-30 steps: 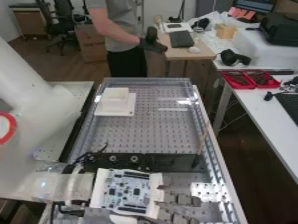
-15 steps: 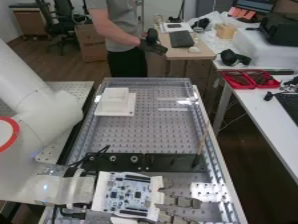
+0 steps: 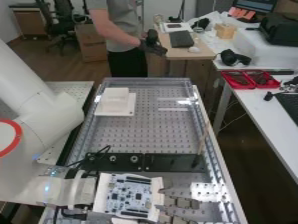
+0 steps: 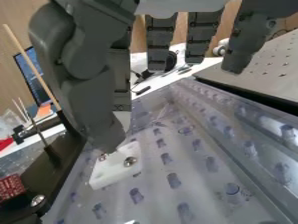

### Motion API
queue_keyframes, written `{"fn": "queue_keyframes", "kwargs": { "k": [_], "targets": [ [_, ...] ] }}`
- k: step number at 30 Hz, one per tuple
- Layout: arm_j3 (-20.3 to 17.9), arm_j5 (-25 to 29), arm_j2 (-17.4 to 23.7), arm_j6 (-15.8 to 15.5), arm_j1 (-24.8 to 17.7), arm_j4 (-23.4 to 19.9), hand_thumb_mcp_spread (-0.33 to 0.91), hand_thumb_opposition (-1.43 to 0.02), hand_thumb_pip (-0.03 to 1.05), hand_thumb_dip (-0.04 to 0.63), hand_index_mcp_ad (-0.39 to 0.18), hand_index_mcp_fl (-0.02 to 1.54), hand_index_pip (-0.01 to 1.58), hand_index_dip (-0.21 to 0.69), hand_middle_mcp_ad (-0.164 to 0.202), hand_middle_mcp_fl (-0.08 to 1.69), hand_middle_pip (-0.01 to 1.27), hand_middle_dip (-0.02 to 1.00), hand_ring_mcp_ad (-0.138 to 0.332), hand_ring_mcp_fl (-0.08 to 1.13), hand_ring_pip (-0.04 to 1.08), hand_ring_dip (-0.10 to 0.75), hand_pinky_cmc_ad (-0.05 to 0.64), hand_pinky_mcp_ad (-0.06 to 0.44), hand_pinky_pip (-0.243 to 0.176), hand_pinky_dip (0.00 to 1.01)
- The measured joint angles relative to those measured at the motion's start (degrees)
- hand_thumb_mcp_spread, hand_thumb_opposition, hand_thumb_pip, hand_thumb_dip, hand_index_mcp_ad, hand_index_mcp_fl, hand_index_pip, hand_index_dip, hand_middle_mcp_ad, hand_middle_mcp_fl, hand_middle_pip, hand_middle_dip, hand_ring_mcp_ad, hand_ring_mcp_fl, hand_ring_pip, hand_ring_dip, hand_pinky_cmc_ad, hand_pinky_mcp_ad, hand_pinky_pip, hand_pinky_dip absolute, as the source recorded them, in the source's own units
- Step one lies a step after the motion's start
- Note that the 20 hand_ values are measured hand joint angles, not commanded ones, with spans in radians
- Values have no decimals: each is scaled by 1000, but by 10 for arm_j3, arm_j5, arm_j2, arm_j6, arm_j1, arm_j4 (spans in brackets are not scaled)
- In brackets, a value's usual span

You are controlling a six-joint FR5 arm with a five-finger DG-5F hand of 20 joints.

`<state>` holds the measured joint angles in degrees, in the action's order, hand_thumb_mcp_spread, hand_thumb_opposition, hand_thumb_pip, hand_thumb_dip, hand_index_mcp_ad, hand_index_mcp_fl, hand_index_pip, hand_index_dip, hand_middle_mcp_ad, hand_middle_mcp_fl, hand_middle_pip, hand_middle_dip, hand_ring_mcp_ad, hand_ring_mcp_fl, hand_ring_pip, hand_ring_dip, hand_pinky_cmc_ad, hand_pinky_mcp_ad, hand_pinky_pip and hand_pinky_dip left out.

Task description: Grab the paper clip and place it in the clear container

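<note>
The hand [image 3: 178, 202] is low over the near end of the perforated plate, its fingers pointing to the high view's right. In the wrist view, the hand [image 4: 90, 80] has its thumb extended down over a small white block [image 4: 110, 172] with screws; I cannot tell if they touch. The other fingers hang fairly straight and apart, with nothing between them and the thumb. Clear walls [image 3: 203, 122] edge the perforated plate, and I cannot tell whether they form the task's container. In the wrist view a clear wall [image 4: 226, 127] runs alongside the plate.
A white stepped block [image 3: 114, 106] stands at the plate's far left. Across the plate lies a black bar [image 3: 166, 161], and a thin wooden stick [image 3: 201, 145] rises near its right end. Red trays [image 3: 249, 80] sit on the side table.
In the high view the hand and forearm have shifted slightly toward the bench's near end, most of it in the earlier half second. The fingers look the same in shape.
</note>
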<state>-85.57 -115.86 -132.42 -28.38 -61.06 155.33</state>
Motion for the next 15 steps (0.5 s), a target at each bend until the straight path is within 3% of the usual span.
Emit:
{"fn": "queue_keyframes", "kwargs": {
  "k": [8, 15],
  "targets": [
    [-2, -2, -1, 2, -1, -5, 536, -915, 600, 269, -225, 438, 1504, 134, 16, 65, 138, 188, 129, 0, 93, 119, 328, 295, -28, 195],
    [-15, -2, 10, 18, -1, -33, 545, -946, 581, 269, -225, 579, 1405, 122, 19, 119, 138, 188, 129, 0, 93, 119, 330, 295, -26, 195]
  ]
}}
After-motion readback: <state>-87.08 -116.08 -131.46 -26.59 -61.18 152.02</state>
